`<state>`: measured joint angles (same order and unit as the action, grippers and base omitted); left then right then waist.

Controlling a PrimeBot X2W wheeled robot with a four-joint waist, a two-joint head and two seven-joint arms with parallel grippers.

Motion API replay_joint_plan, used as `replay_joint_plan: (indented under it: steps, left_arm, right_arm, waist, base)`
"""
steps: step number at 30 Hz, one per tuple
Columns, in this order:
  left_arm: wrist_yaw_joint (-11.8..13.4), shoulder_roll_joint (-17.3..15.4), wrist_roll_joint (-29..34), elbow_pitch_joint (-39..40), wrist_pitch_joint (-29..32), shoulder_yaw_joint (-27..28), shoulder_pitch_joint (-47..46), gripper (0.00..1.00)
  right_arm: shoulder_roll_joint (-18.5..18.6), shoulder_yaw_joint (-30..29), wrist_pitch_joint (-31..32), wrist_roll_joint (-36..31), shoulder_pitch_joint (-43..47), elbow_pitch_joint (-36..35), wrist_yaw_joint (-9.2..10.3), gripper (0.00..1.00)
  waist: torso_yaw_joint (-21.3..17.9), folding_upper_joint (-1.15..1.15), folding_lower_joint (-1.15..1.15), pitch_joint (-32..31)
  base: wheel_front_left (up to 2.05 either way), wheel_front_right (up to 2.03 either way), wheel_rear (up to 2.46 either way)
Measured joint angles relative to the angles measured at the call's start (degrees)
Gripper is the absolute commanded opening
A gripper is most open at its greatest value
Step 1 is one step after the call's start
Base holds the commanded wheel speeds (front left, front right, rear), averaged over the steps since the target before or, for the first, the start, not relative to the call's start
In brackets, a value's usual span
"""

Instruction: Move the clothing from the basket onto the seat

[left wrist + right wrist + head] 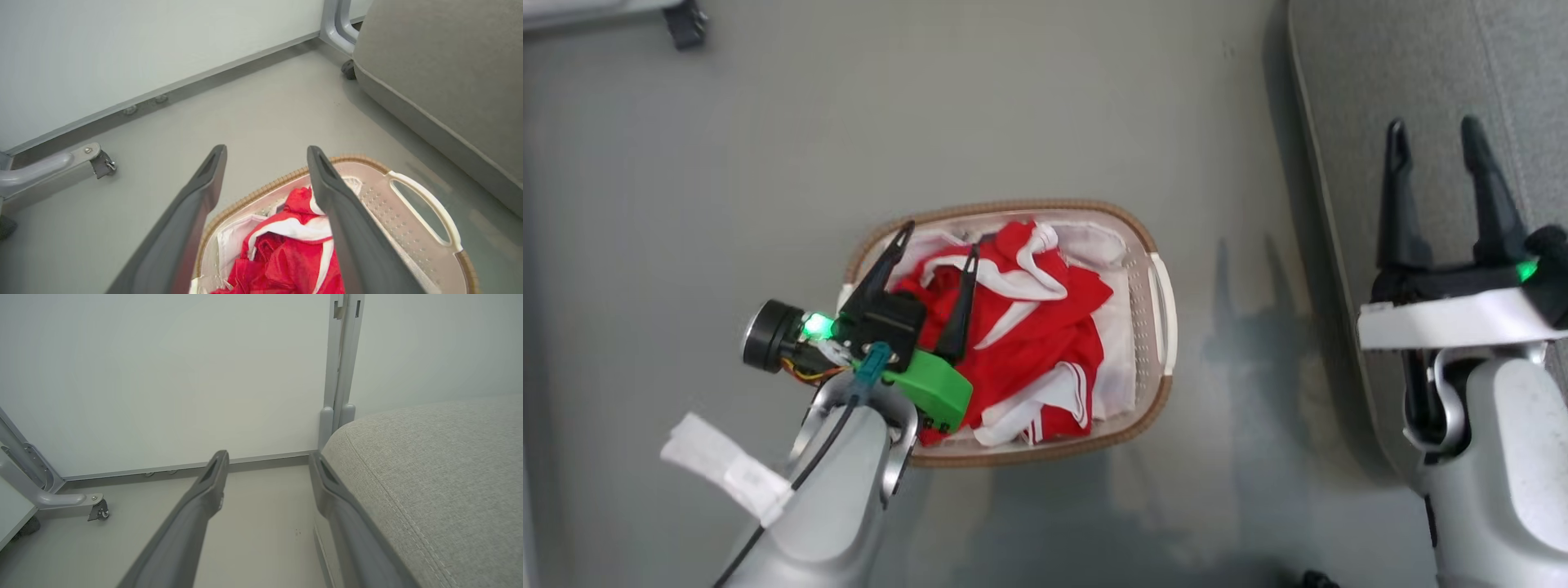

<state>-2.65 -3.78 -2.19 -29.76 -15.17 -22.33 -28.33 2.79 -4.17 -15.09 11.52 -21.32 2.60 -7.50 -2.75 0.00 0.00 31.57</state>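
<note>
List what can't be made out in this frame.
- Garment count: the clothing is bunched together in the basket, head view.
- The basket's near-left corner: hidden under the left pincer and its green mount, head view.
- Extent: the seat is cut off by the head view's right edge, partly behind the right pincer.

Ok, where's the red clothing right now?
In the head view, the clothing lies heaped in the basket on the floor at centre, below the open left gripper, with the seat to its right.
</note>
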Motion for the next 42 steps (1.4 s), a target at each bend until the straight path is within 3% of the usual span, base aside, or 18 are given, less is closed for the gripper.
replay_joint_plan:
  steps: [5,14,27,28,30,33,35,42]
  left_arm:
    - [-2.0,-0.5,1.1,-9.5,0.0,-1.9,-6.3,1.00]
    - [-2.3,-1.1,3.0,-22.6,0.5,-3.9,-14.0,1.00]
    - [1.4,-2.1,1.8,-32.1,1.7,-2.2,-22.4,1.00]
    - [1.5,-2.1,1.7,-32.5,1.7,-2.1,-22.6,0.93]
    - [1.5,-2.1,1.6,-33.5,1.7,-2.3,-22.9,0.49]
    - [1.2,-2.0,1.4,-34.5,1.2,-2.8,-22.9,0.27]
    - [1.1,-1.8,1.3,-35.0,1.0,-3.1,-22.7,0.00]
    - [0.3,-0.8,-0.6,-32.4,0.3,-3.4,-19.5,0.00]
  right_arm:
    - [0.0,0.5,0.0,1.1,-2.2,-2.5,0.00,1.00]
    - [0.1,3.8,0.0,2.2,-4.3,-4.9,0.00,1.00]
    - [0.0,6.0,0.0,4.7,-5.1,-5.4,0.00,1.00]
    - [0.0,6.0,0.0,4.8,-5.1,-5.4,-0.01,1.00]
    - [0.0,6.0,0.0,4.9,-5.1,-5.3,-0.01,1.00]
    - [0.0,5.9,0.0,4.9,-5.1,-4.9,0.00,1.00]
    - [0.0,5.9,0.0,4.8,-5.2,-4.6,-0.01,1.00]
    - [0.0,5.5,0.0,3.4,-5.0,-3.0,-0.01,1.00]
  waist:
    - [-2.2,0.00,0.00,5.6]
    - [-8.0,0.00,0.00,12.9]
    - [-14.8,0.00,0.00,19.3]
    - [-15.0,0.00,0.00,19.5]
    - [-15.2,0.00,0.01,19.8]
    - [-15.1,0.00,0.00,19.5]
    - [-14.8,0.00,0.00,19.0]
    - [-13.4,0.00,0.00,15.3]
  base:
    - [0.00,0.00,0.00]
    - [0.00,0.00,0.00]
    - [0.00,0.00,0.00]
    - [0.00,0.00,0.00]
    - [0.00,0.00,0.00]
    - [0.00,0.00,0.00]
    - [0.00,0.00,0.00]
    - [0.00,0.00,0.00]
